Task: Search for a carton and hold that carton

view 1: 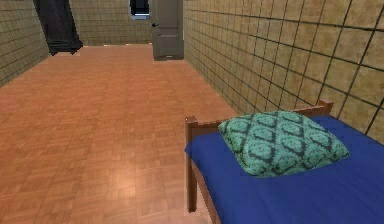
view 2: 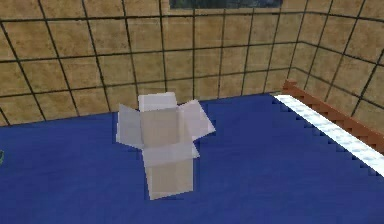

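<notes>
Arm side view, nearest first: deep blue bed cover (view 2: 70, 175) across the lower frame. On it, just left of centre, sits a pale grey cardboard carton (view 2: 160, 140) with flaps splayed out, resting on the cover, not lifted. Its long axis runs roughly bottom-to-top of the frame, flapped end toward the top. At right a white sheet strip (view 2: 325, 120) and a reddish wooden bed rail (view 2: 335, 108) cut diagonally, with tan tiled wall (view 2: 80, 50) behind. Forward view: blue cover again at lower right, a green patterned square pillow (view 1: 282, 142) on it, wooden corner post (view 1: 190, 165), then orange-brown plank floor (view 1: 100, 120) and a grey door (view 1: 167, 28) at top centre. State of the gripper jaws cannot be told. Judgement: carton found. It lies left of the strip where the arm would rise, so the reach probably needs lining up first, then extending up-frame toward the carton.
</notes>
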{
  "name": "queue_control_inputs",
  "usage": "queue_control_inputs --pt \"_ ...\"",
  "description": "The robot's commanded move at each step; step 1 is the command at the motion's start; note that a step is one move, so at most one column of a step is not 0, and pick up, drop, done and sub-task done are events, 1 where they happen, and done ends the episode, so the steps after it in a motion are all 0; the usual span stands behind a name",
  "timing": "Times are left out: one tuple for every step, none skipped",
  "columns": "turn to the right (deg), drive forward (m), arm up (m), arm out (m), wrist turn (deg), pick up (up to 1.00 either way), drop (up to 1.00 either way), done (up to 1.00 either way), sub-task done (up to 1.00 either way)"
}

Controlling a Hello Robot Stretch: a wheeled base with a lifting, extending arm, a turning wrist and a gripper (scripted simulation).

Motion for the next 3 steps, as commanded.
queue_control_inputs --pt "0.0 0.00 0.38 0.00 0.0 0.00 0.00 0.00 0.00" --pt "0.0 0.00 0.00 0.14 0.0 0.00 0.00 0.00 0.00" --pt "0.0 0.00 0.00 0.00 45.0 0.00 0.00 0.00 0.00"
